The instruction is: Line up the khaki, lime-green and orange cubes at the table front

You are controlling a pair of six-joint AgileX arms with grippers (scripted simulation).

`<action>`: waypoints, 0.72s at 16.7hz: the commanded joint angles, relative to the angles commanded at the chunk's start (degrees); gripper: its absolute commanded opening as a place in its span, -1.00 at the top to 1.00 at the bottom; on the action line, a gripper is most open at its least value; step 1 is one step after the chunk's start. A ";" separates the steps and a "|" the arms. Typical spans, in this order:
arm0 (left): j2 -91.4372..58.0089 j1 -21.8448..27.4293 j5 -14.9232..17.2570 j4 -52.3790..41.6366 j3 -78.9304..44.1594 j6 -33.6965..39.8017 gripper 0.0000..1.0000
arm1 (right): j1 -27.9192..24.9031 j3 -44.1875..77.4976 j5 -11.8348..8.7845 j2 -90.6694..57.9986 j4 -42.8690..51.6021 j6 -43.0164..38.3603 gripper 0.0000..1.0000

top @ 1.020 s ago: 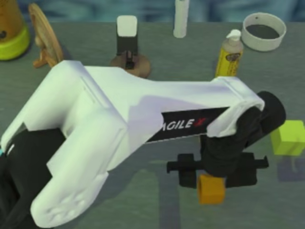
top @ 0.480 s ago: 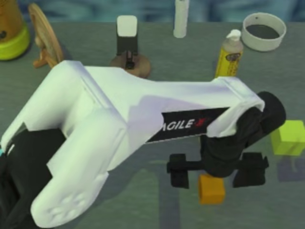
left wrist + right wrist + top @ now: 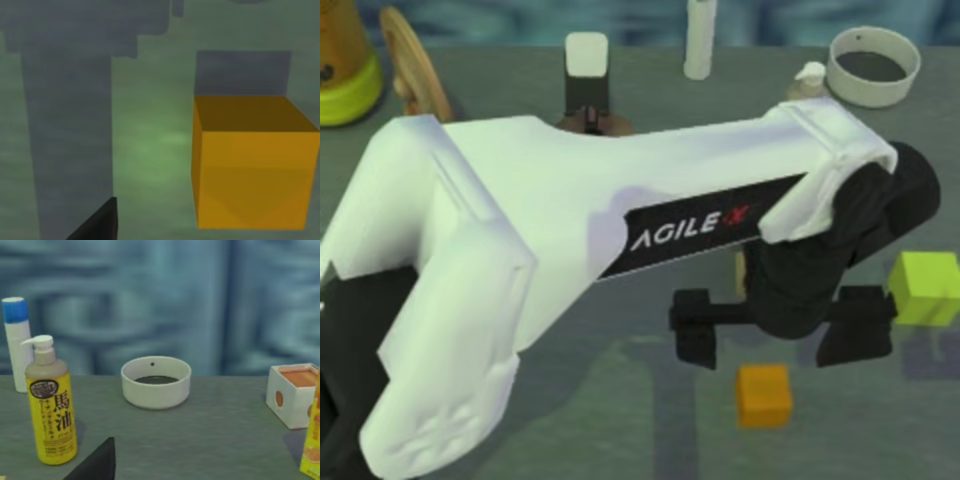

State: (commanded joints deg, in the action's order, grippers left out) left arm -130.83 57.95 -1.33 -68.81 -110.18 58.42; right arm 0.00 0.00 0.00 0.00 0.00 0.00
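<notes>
The orange cube (image 3: pixel 764 395) sits alone on the table (image 3: pixel 880 430) near its front edge, and it fills the left wrist view as the orange cube (image 3: pixel 250 165). My left gripper (image 3: pixel 775 335) hangs open above and just behind it, with one dark finger (image 3: pixel 695 338) on each side and nothing held. The lime-green cube (image 3: pixel 925 288) rests to the right, close to the right-hand finger. A khaki cube shows partly in the top view, mostly hidden by the left gripper. My right arm is out of the top view; one of its fingers (image 3: pixel 97 465) shows in its wrist view, spread as on the open left gripper.
My left arm's white body (image 3: pixel 570 230) covers much of the table. Along the back stand a white bowl (image 3: pixel 873 66), a yellow pump bottle (image 3: pixel 50 405), a white bottle (image 3: pixel 700 38), a phone stand (image 3: pixel 587 75) and a wooden rack (image 3: pixel 412 70). A white box (image 3: pixel 292 392) sits right.
My left gripper's fingers spread apart off the orange cube, then the gripper rose and drew back. The cube stayed on the table.
</notes>
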 joint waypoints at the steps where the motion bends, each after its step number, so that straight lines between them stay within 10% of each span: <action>1: 0.51 -0.13 0.02 -1.49 -1.18 0.02 -1.00 | 0.00 0.00 0.00 0.00 0.00 0.00 -1.00; 12: 9.67 -4.78 -0.34 2.73 6.29 -1.78 -1.00 | -0.81 7.02 -0.12 -7.32 4.93 -0.95 -1.00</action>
State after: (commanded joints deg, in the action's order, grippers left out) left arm -121.16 53.17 -1.67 -66.08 -103.89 56.64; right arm -0.81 7.02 -0.12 -7.32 4.93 -0.95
